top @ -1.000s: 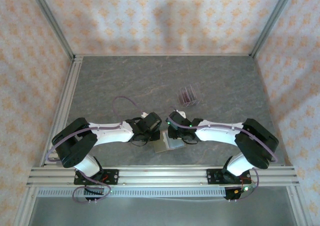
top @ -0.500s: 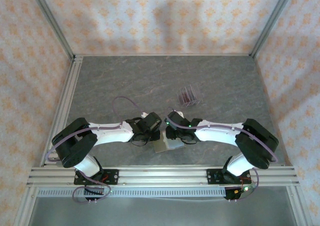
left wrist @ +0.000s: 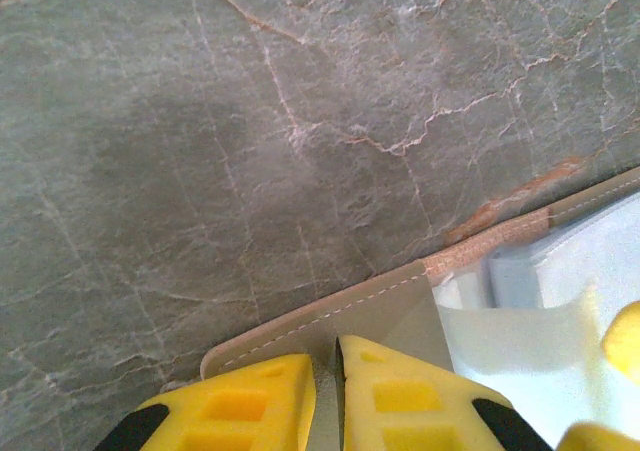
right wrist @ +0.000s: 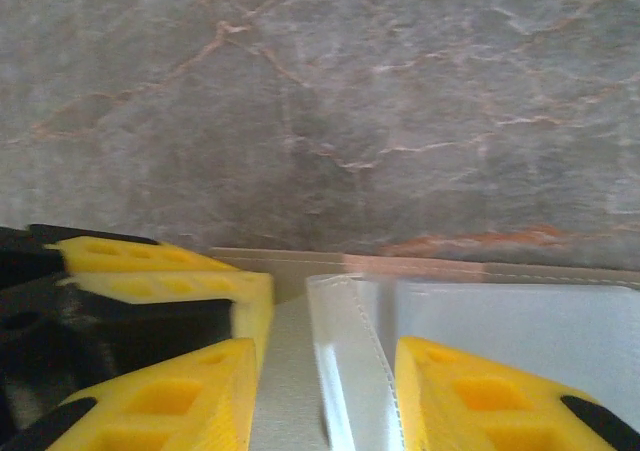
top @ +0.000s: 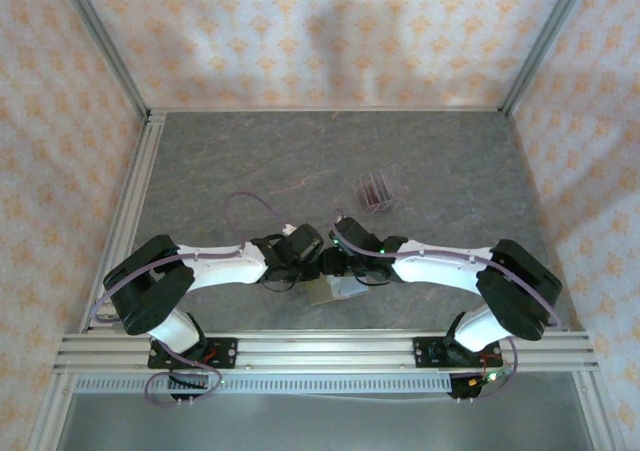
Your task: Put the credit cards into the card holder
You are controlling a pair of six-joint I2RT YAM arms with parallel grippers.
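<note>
The card holder (top: 335,291) lies open near the front edge, olive-tan outside, pale grey with clear pockets inside. My left gripper (left wrist: 337,356) is slightly open on its tan stitched flap (left wrist: 300,321), pressing it down with the yellow fingertips. My right gripper (right wrist: 325,356) stands open over the inside, its fingers astride the upright edge of a clear pocket (right wrist: 345,311); the left arm's fingers (right wrist: 170,271) are close beside it. From above, both grippers meet over the card holder, left (top: 318,269) and right (top: 337,267). The maroon credit cards (top: 374,190) stand upright further back.
The cards sit in a clear plastic slotted stand (top: 385,183) behind and to the right of the grippers. A purple cable (top: 245,203) loops over the table behind the left arm. An aluminium rail (top: 320,346) runs along the front edge.
My right gripper has shifted left and slightly back, closing up against the left gripper over the card holder. The left gripper and the card holder have stayed put.
</note>
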